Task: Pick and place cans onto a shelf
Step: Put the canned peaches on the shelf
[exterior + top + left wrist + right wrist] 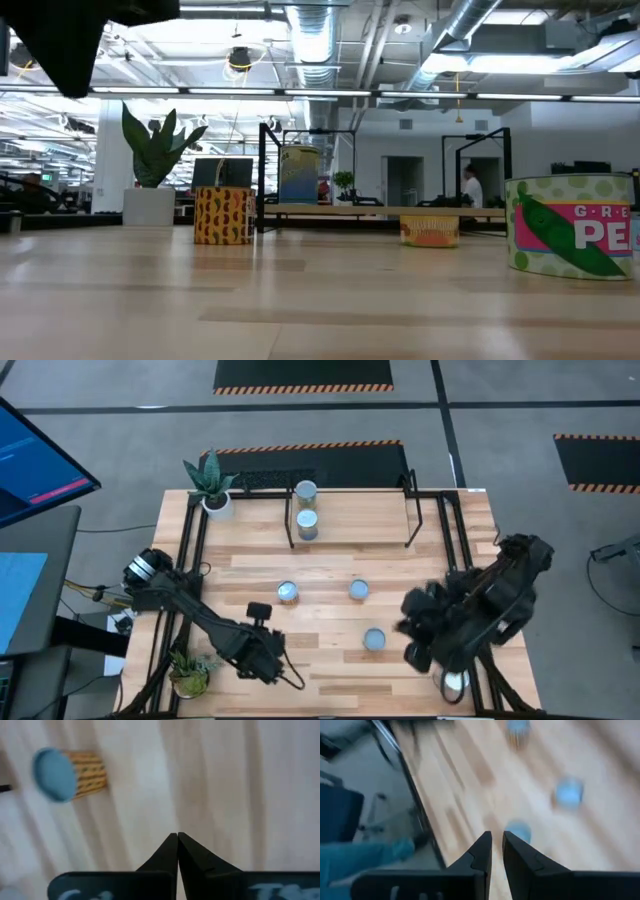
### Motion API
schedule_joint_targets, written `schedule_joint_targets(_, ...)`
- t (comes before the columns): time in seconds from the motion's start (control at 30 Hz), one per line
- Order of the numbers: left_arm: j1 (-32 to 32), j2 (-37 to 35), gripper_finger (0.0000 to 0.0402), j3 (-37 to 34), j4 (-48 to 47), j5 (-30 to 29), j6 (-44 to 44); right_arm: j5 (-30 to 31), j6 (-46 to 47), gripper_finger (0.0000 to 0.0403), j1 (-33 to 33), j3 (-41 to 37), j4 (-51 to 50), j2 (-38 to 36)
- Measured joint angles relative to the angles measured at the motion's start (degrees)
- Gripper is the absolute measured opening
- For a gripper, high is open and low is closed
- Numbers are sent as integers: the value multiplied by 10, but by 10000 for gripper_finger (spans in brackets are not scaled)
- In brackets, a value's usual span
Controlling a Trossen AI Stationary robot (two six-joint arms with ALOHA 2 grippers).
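cans (373, 639) | two on shelf (400, 515), four on surface (420, 560) | my left fingers (177, 840) shut, right fingers (497, 840) slightly apart, both empty | risk: knocking the nearest can over

The bench (330, 570) is pale planked wood with a smooth satin sheen, the cans (287, 593) have shiny metal tops and printed paper labels, and the shelf (350, 510) is light wood on thin black metal.

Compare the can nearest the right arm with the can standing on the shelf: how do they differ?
The can near the right arm stands on the bare tabletop; the can on the shelf stands raised on the shelf. The first sits toward the table's front, the second at its far edge. Both are upright, with shiny round tops.
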Motion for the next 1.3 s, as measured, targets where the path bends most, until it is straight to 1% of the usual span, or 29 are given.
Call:
schedule_joint_targets(0.13,16,-74,0,-65,2,-16,36,-87,155,70,18,-109,-1,-1)
schedule_joint_targets(0.23,29,-146,0,-129,51,-16,47,-146,260,70,28,-176,-1,-2)
schedule_joint_targets(0.3,37,-194,0,-169,82,-13,52,-203,311,70,32,-214,-2,-3)
schedule_joint_targets(0.37,47,-233,0,-206,112,-11,52,-285,336,70,34,-246,-1,-3)
schedule_joint_targets(0.47,61,-274,0,-242,141,-10,52,-390,331,70,34,-282,3,-2)
schedule_joint_targets(0.63,77,-289,0,-258,148,-13,73,-487,302,70,44,-311,41,-1)
schedule_joint_targets(0.7,84,-289,0,-258,151,-28,86,-514,302,70,52,-321,68,-1)
schedule_joint_targets(0.8,97,-289,0,-258,167,-59,103,-532,306,70,68,-340,97,-1)
schedule_joint_targets(1.03,133,-289,0,-258,204,-65,108,-593,309,70,95,-412,160,-1)
schedule_joint_targets(1.2,140,-288,0,-258,218,-67,100,-612,301,70,117,-447,209,-1)
schedule_joint_targets(1.3,140,-288,0,-258,225,-78,87,-612,306,70,128,-468,250,-1)
